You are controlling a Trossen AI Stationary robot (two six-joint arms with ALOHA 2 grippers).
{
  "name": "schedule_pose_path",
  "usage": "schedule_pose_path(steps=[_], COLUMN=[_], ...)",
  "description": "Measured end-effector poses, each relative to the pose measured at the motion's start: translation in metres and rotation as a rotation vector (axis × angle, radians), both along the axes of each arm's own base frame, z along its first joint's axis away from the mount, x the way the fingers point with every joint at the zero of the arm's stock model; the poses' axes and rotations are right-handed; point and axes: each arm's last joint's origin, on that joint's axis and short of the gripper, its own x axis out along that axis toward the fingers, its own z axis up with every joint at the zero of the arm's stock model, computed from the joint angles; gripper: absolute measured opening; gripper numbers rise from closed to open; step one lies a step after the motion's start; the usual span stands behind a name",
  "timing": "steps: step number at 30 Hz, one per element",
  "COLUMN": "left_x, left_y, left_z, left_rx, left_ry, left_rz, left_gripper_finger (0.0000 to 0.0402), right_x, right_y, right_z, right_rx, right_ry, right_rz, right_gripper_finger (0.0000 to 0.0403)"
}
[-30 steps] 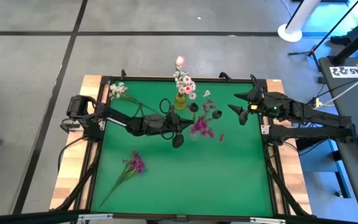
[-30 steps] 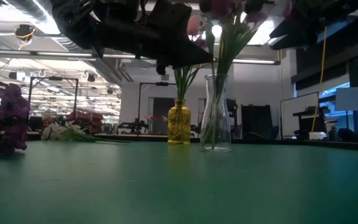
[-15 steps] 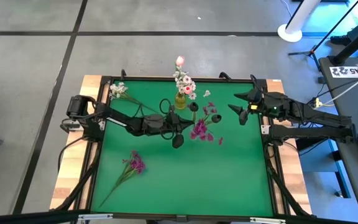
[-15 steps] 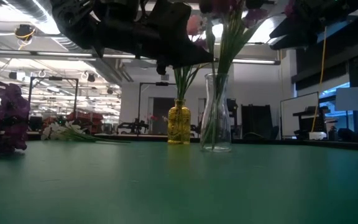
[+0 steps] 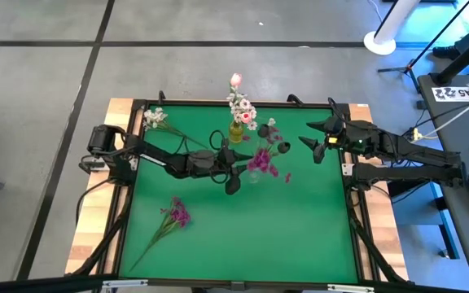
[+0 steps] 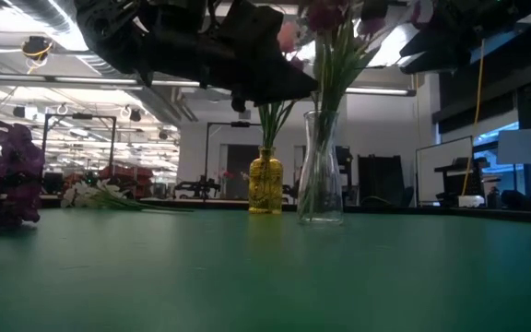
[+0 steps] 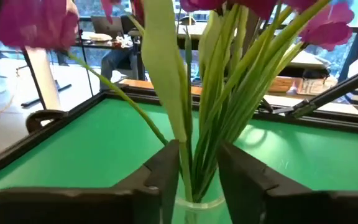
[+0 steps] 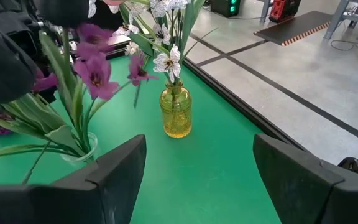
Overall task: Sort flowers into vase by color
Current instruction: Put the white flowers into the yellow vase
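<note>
A clear glass vase (image 6: pixel 321 168) stands mid-table with magenta flowers (image 5: pixel 260 159) on green stems (image 7: pixel 211 118) in it. My left gripper (image 7: pixel 199 149) reaches level from the table's left, open, one finger on each side of the stems just above the vase's mouth (image 7: pixel 194 202). Behind it a yellow vase (image 5: pixel 236 132) holds white and pink flowers. A white sprig (image 5: pixel 155 119) lies at the far left of the table. A magenta sprig (image 5: pixel 176 213) lies near left. My right gripper (image 5: pixel 311 137) hangs open at the far right, holding nothing. My left gripper has the green stems (image 7: pixel 191 155) standing between its two fingers, which come level from the table's left. Whether either finger (image 7: pixel 166 174) touches the stems I cannot tell. The stems stand in the clear vase, fanning out above its mouth.
The green mat (image 5: pixel 243 236) is ringed by a dark raised frame (image 5: pixel 357 228). The near half holds only the loose magenta sprig. The right arm (image 5: pixel 397 150) lies along the right edge. The yellow vase (image 8: pixel 176 112) stands close beside the clear one.
The magenta blossoms in the clear vase have swung toward the table's far edge and now stand more upright over the vase. Both arms have kept still.
</note>
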Motion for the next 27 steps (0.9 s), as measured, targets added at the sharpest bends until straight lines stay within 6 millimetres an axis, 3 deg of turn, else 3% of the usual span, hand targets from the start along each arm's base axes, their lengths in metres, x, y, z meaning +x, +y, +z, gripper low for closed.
schedule_pose_path(steps=[7,11,17,27], left_x=[-0.003,-0.013,-0.045,-0.100], left_y=[0.001,0.000,-0.012,-0.043], left_z=[0.003,0.018,0.046,0.068], left_rx=[0.043,0.053,0.063,-0.112], left_ry=[0.036,0.090,0.227,0.369], left_rz=[0.029,0.057,0.097,0.090], left_gripper_finger=[0.0152,0.0170,0.0181,0.0180], right_x=[0.000,0.000,0.000,-0.002], right_y=[0.000,0.000,0.000,0.000], right_z=[0.000,0.000,0.000,0.000], right_rx=[0.000,0.000,-0.009,-0.022], right_ry=[0.001,0.004,0.008,0.016], right_rz=[0.000,0.001,0.004,0.009], right_gripper_finger=[0.0296,0.0296,0.0296,0.0296])
